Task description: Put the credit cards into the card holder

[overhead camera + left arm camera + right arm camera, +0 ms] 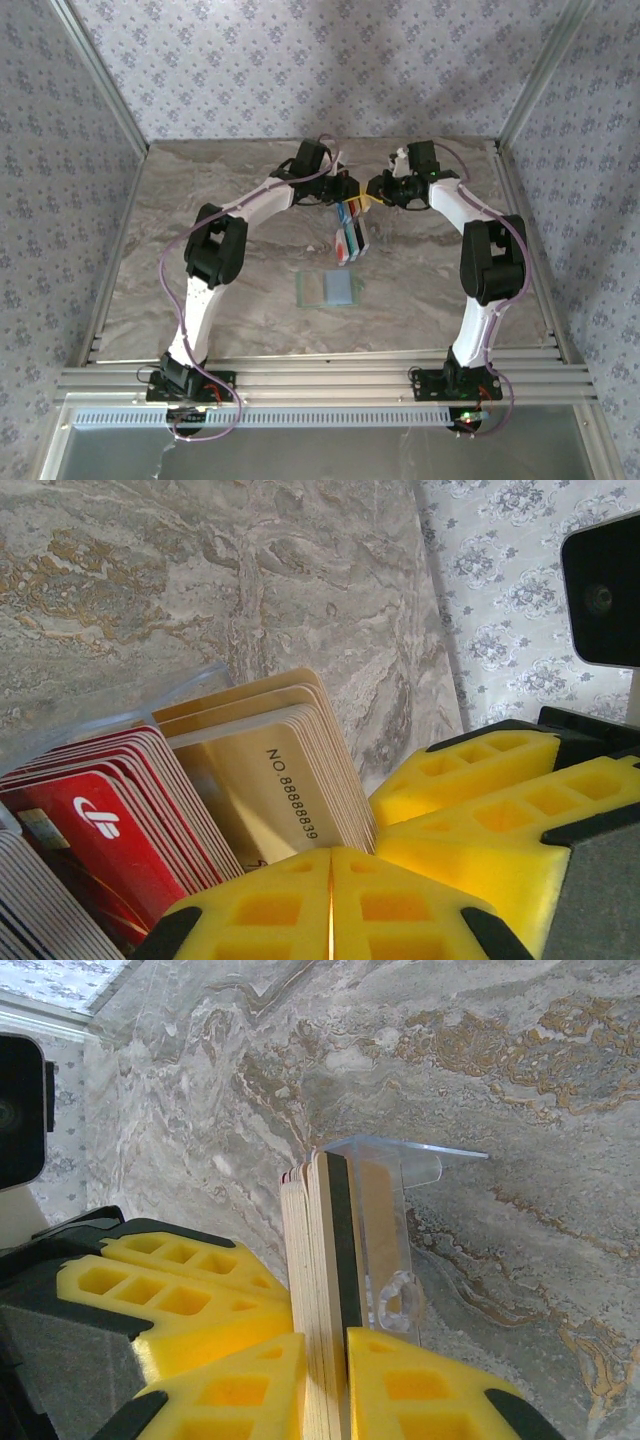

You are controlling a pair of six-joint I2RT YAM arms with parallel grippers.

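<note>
Far centre: right gripper (pixel 325 1348) pinches tan cards (pixel 314 1260), placing step; left gripper (pixel 330 865) pressed together. Next: release in card holder (pixel 330 288).

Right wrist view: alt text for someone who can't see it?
The right hand grips an upright stack of mostly tan credit cards, seen edge-on. A clear plastic stand sits right beside them on the marbled table.

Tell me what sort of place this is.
Probably a robot test cell, not a home: aluminium frame rails, patterned backdrop walls around a marble-look table, and a left arm and right arm bolted at the near edge.
</note>
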